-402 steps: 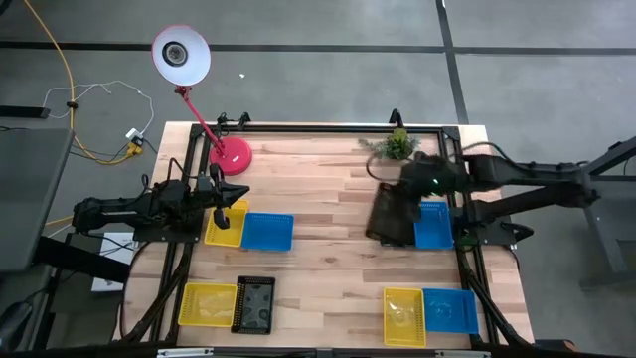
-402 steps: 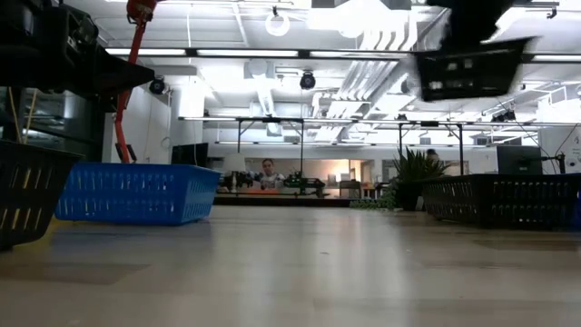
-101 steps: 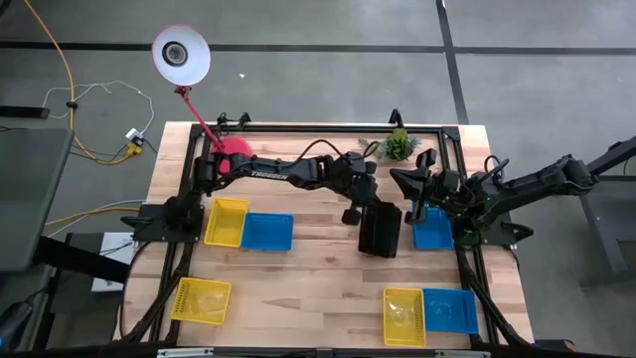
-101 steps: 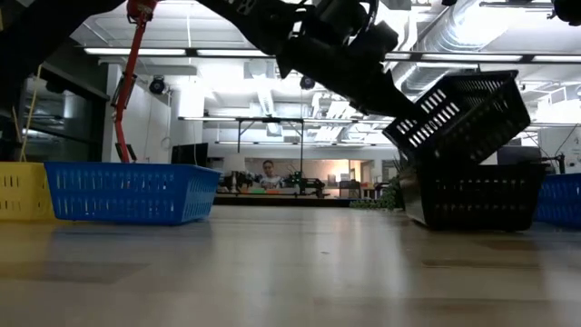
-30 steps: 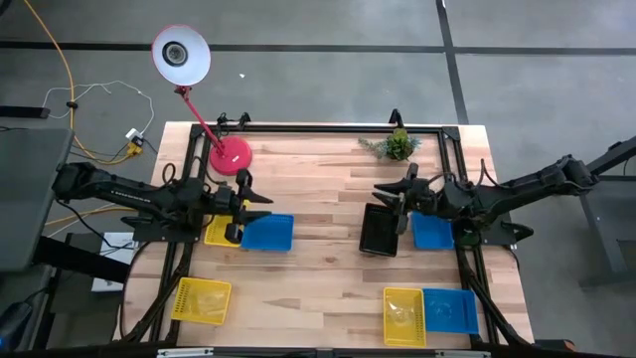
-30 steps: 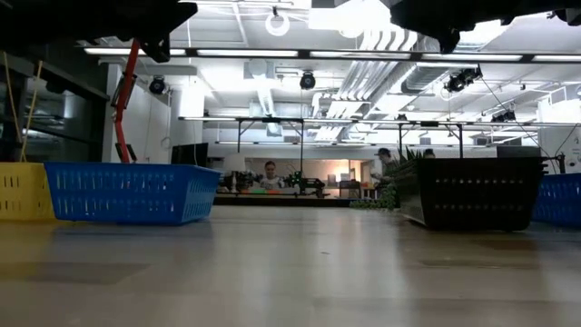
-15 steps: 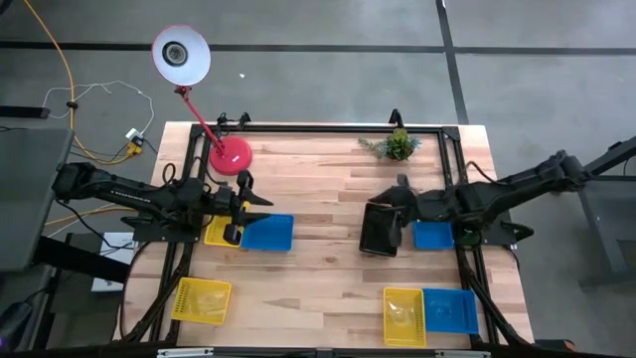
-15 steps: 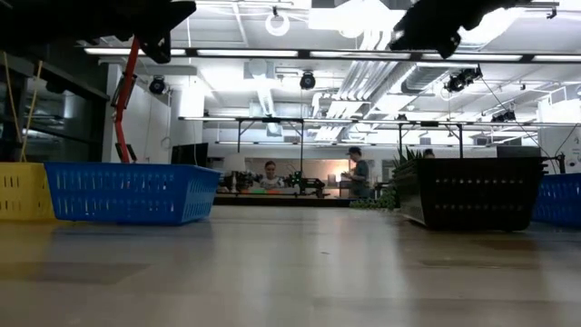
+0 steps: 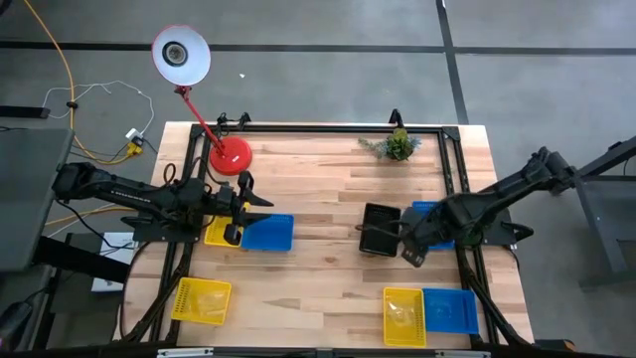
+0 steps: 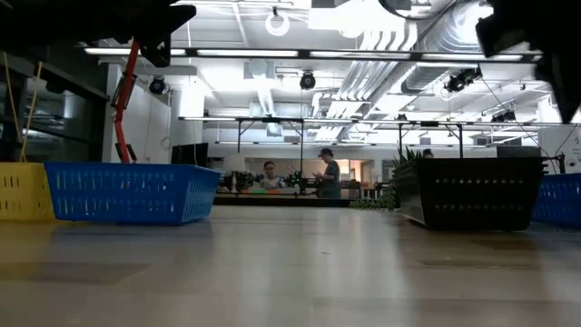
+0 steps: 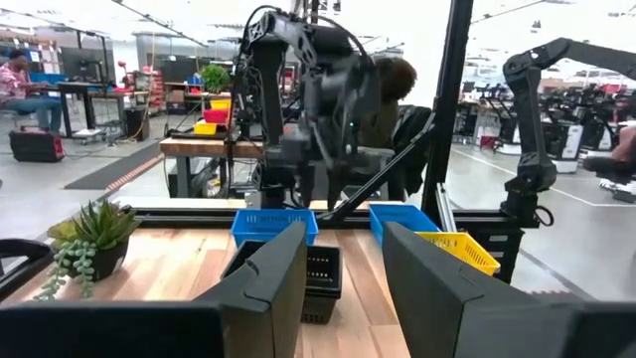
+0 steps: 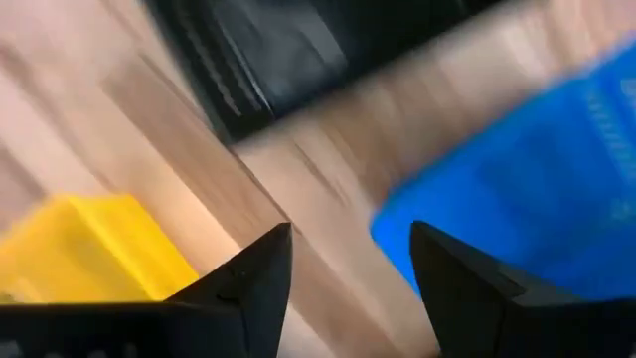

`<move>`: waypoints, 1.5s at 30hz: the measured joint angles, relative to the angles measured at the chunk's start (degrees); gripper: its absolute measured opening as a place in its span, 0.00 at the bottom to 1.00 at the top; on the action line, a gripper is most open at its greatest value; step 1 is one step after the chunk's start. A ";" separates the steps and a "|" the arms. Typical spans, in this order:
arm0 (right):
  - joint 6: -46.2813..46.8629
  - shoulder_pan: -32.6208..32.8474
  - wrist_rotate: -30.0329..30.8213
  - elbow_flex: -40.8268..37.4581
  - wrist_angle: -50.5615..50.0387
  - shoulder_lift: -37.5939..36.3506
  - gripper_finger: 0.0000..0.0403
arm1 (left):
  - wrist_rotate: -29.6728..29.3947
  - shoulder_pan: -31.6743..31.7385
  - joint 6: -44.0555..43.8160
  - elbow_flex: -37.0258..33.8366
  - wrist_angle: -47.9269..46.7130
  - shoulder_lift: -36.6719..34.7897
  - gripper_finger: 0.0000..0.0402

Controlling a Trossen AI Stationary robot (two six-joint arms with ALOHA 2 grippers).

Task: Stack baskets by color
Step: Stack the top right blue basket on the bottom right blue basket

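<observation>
A black basket stack [image 9: 381, 229] rests on its base at mid right, with a blue basket [image 9: 437, 217] beside it. A yellow basket [image 9: 402, 316] and a blue basket [image 9: 450, 310] sit side by side near the front right. At the left stand a yellow basket [image 9: 223, 232] and a blue one [image 9: 268, 232], and a second yellow one [image 9: 202, 300] near the front left. My right gripper [image 9: 411, 255] points down, open, above bare wood [image 12: 328, 189] among the black, blue and yellow baskets. My left gripper [image 9: 250, 204] hovers level and open [image 11: 343, 249] over the left pair.
A red desk lamp [image 9: 231, 154] stands at the far left, and a small potted plant [image 9: 397, 145] at the far right. A black frame rail [image 9: 328, 127] runs along the far edge. Bare wood [image 9: 318, 268] lies between the basket groups. A person [image 10: 329, 173] stands in the room behind.
My right gripper has swung from slanting over the black stack to pointing down, and has moved toward the table's near edge, past the stack's near right corner. The black basket from the front left has moved to the black stack. A person in the room behind has walked across.
</observation>
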 joint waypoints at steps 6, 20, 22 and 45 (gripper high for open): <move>8.72 4.22 -2.85 -3.19 -1.37 0.52 0.48 | 0.00 0.00 0.00 0.00 0.02 0.00 0.30; 10.94 6.59 -2.55 -12.66 4.55 0.52 0.48 | 0.00 0.00 -0.20 0.00 0.09 0.00 0.30; 10.89 6.59 -2.52 -13.69 4.72 0.52 0.48 | 0.00 0.00 -0.20 0.00 0.09 0.00 0.30; 7.97 6.59 3.09 -13.14 4.90 0.52 0.04 | -0.01 0.00 0.01 0.00 0.79 0.00 0.30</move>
